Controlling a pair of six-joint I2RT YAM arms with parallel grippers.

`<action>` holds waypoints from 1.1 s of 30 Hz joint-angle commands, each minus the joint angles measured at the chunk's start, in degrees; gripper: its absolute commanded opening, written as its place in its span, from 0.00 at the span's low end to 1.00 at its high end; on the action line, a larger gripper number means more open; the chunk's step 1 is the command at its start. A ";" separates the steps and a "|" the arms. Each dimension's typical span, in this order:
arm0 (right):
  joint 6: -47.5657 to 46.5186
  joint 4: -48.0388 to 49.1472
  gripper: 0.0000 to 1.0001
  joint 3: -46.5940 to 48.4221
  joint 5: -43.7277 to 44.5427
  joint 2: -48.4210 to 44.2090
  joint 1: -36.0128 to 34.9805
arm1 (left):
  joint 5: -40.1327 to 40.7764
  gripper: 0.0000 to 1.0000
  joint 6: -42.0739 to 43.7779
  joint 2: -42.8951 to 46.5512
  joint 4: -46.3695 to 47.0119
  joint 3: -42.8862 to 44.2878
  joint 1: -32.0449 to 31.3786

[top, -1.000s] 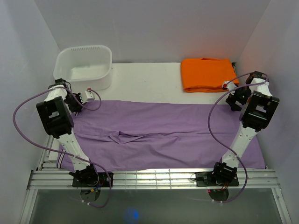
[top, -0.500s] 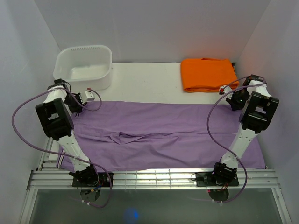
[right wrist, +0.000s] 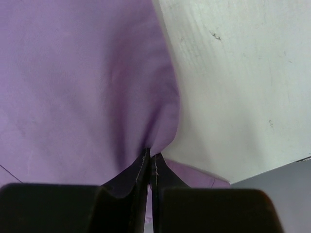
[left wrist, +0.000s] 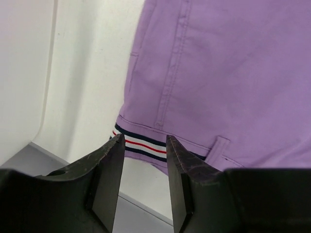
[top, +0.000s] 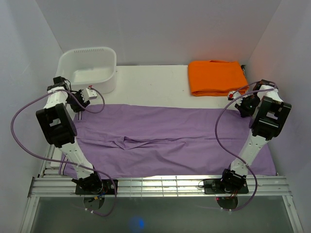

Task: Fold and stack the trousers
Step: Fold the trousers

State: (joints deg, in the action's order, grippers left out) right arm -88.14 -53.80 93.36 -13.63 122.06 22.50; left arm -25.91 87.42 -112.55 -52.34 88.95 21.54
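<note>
Trousers (top: 165, 141) lie spread from nine to three o'clock; the right gripper (right wrist: 149, 167) pinches their two-o'clock corner shut, so the left gripper (left wrist: 144, 160), half-parted and empty over the striped waistband (left wrist: 146, 144) at ten o'clock, should seat deeper before closing.

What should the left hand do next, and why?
Probably lower the left hand and close it on the striped waistband of the trousers. Its jaws stand open over that edge, gripping nothing, while the right hand is shut on the cloth's far end.
</note>
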 commanded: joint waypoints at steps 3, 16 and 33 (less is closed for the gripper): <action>-18.38 -4.47 0.08 -3.01 1.06 -2.44 0.09 | -1.16 0.51 -0.49 -3.37 6.44 2.55 -0.45; -18.12 -3.86 0.08 -3.97 -1.40 -6.92 0.17 | 2.26 0.25 2.94 -9.00 -1.53 0.35 -0.80; -17.06 -8.06 0.08 1.83 -9.22 -22.99 7.37 | -10.47 0.00 -6.65 11.02 -2.51 6.25 5.17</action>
State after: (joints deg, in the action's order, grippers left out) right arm -89.54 -55.70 94.00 -22.13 104.53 27.20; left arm -31.62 81.34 -112.27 -54.65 95.15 24.69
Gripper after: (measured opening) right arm 0.081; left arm 0.031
